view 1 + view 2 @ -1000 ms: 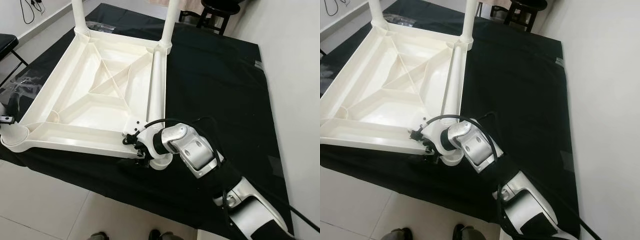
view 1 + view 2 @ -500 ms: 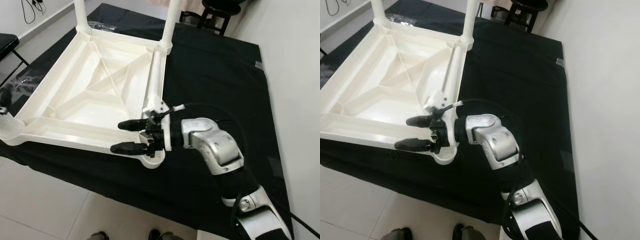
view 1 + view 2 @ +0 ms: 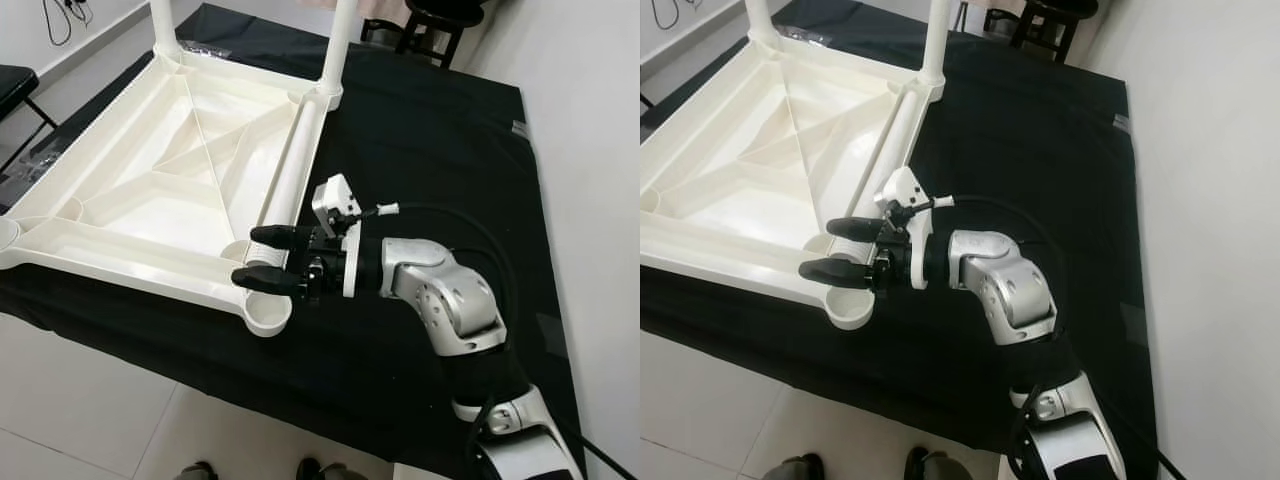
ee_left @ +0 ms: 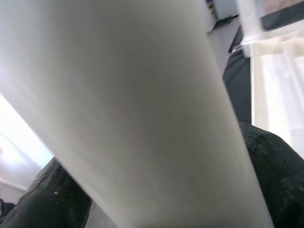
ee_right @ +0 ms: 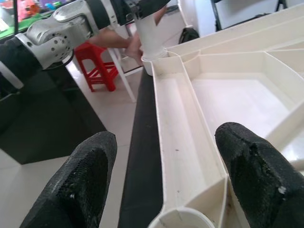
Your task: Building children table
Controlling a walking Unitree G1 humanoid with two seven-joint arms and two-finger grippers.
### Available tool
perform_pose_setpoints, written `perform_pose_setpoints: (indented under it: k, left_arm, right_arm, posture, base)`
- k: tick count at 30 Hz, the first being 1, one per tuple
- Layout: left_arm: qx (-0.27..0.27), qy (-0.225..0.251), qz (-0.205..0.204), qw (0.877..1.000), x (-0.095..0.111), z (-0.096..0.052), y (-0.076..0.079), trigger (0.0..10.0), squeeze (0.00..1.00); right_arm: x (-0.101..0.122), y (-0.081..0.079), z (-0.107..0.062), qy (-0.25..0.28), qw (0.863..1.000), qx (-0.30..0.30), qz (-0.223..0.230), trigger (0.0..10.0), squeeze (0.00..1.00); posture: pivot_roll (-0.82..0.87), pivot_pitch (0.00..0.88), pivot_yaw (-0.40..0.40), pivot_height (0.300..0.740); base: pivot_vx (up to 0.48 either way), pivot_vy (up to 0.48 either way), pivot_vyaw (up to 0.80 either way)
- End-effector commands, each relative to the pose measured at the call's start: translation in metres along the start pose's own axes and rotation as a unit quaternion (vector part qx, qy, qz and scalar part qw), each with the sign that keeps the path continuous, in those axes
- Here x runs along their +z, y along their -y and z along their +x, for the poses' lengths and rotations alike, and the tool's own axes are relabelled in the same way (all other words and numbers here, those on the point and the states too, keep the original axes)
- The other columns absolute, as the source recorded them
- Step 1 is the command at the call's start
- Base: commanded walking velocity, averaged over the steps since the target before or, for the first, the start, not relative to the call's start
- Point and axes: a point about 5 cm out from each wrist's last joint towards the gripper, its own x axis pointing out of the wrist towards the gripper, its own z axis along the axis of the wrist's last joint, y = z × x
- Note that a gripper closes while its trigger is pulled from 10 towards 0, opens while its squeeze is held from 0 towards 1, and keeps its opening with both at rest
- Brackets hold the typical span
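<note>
The white plastic table [image 3: 180, 190] lies upside down on a black cloth [image 3: 430, 130]. Two white legs [image 3: 338, 40] stand in its far corners. My right gripper [image 3: 262, 258] is open and hovers just above the near right corner socket [image 3: 268, 315], with its fingers [image 5: 90, 171] pointing left along the near rim. In the left wrist view a white leg [image 4: 142, 109] runs between the black fingers [image 4: 42, 204], so my left gripper [image 4: 156, 190] is shut on it. The right wrist view shows that leg [image 5: 151, 38] standing in the near left corner socket.
A black chair [image 3: 10, 90] stands at the left and a black stool [image 3: 440, 20] beyond the cloth. A white wall [image 3: 590, 150] runs along the right. In the right wrist view a red stool [image 5: 97, 66] and what looks like a hand [image 5: 128, 45] are behind the leg.
My right gripper has turned away from the near right corner and now points left above it, fingers open. The table's near end has shifted a little.
</note>
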Motion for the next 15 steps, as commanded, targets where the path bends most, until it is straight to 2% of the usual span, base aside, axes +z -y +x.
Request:
perform_pose_setpoints:
  k: [1,4,5,6,8,10,13,15]
  left_arm:
    - [0.018,-0.008,0.012,1.000,-0.005,-0.001,-0.005,10.0,0.00]
    - [0.037,-0.010,0.017,0.999,-0.007,0.002,-0.005,10.0,0.00]
    - [0.061,0.011,0.008,0.998,-0.002,0.004,-0.003,10.0,0.00]
    - [0.061,0.011,0.008,0.998,-0.002,0.004,-0.003,10.0,0.00]
    - [0.049,0.040,-0.034,0.997,0.008,0.004,0.008,10.0,0.00]
    - [0.013,0.068,-0.064,0.996,0.017,0.003,0.021,10.0,0.00]
    - [0.009,0.101,-0.065,0.993,0.029,-0.004,0.027,10.0,0.00]
    - [0.024,0.116,-0.067,0.991,0.035,-0.011,0.025,10.0,0.00]
  right_arm:
    - [0.001,-0.002,-0.002,0.011,1.000,-0.003,-0.002,10.0,0.00]
    - [0.001,-0.001,-0.002,0.015,1.000,-0.013,-0.004,10.0,0.00]
    - [0.001,0.001,-0.002,0.032,0.999,-0.034,-0.009,10.0,0.00]
    - [0.001,0.001,-0.002,0.032,0.999,-0.034,-0.009,10.0,0.00]
    - [0.002,0.002,-0.003,0.052,0.997,-0.052,-0.012,10.0,0.00]
    - [0.002,0.002,-0.003,0.062,0.996,-0.056,-0.016,10.0,0.00]
    - [0.000,-0.001,-0.005,0.070,0.996,-0.056,-0.022,10.0,0.00]
    - [-0.002,-0.003,-0.006,0.074,0.995,-0.060,-0.026,10.0,0.00]
  posture:
    - [0.09,0.240,-0.156,0.740]
    - [0.09,0.240,-0.155,0.740]
    - [0.09,0.241,-0.149,0.740]
    - [0.09,0.241,-0.149,0.740]
    - [0.09,0.242,-0.146,0.740]
    - [0.09,0.243,-0.144,0.740]
    - [0.09,0.243,-0.140,0.740]
    - [0.10,0.243,-0.134,0.740]
  base:
    - [0.000,0.000,0.00]
    - [0.000,0.000,0.00]
    - [0.000,0.000,0.00]
    - [0.000,0.000,0.00]
    - [0.000,0.000,0.00]
    - [0.000,0.000,0.00]
    - [0.000,0.000,0.00]
    - [0.000,0.000,0.00]
